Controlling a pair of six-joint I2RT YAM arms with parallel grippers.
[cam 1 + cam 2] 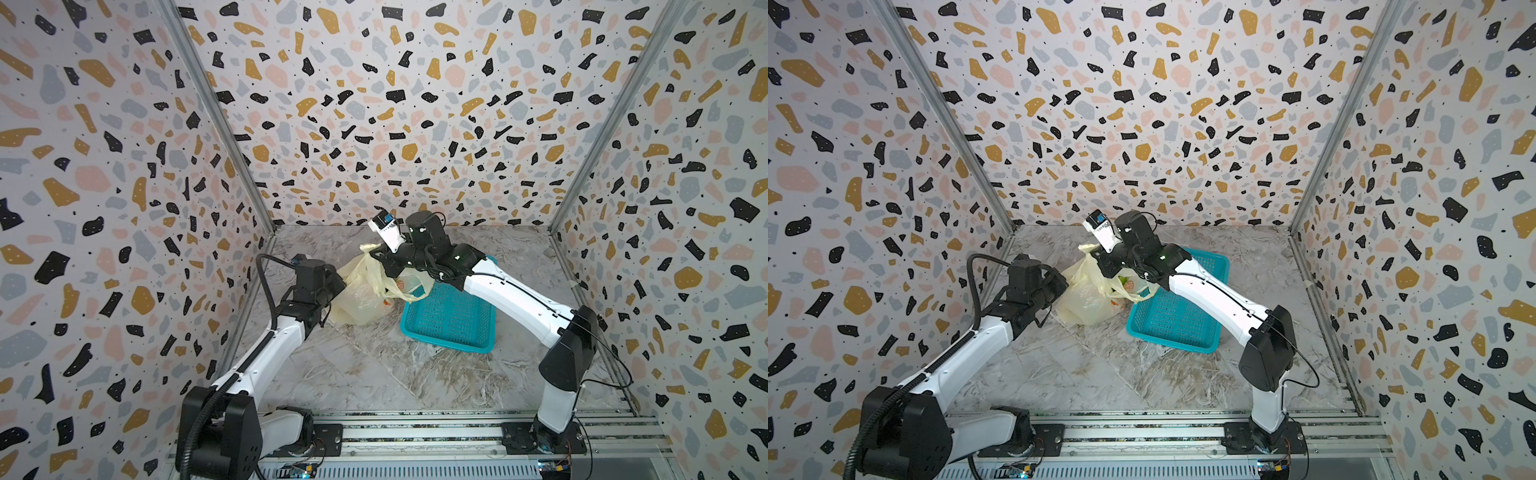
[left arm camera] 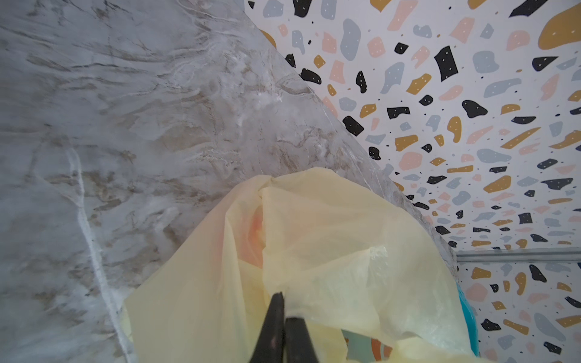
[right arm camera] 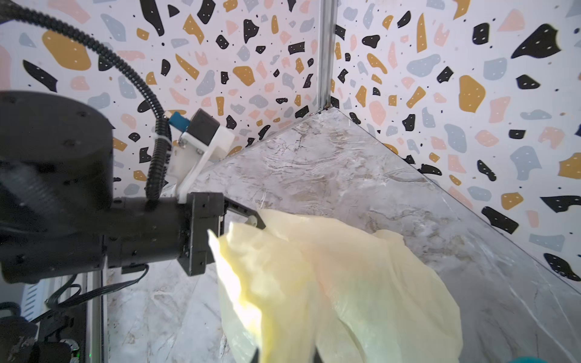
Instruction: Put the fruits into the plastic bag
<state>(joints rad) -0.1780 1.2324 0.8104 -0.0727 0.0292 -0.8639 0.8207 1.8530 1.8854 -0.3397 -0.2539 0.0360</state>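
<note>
Both arms have smooth white shells on the long links and black housings at the joints. The left arm carries a thick black ribbed hose; the right arm has a thin black cable. Each wrist bears a white camera bracket with a blue plug. The left gripper has slim, pointed black fingers

near table open, basket flanks bag
</note>
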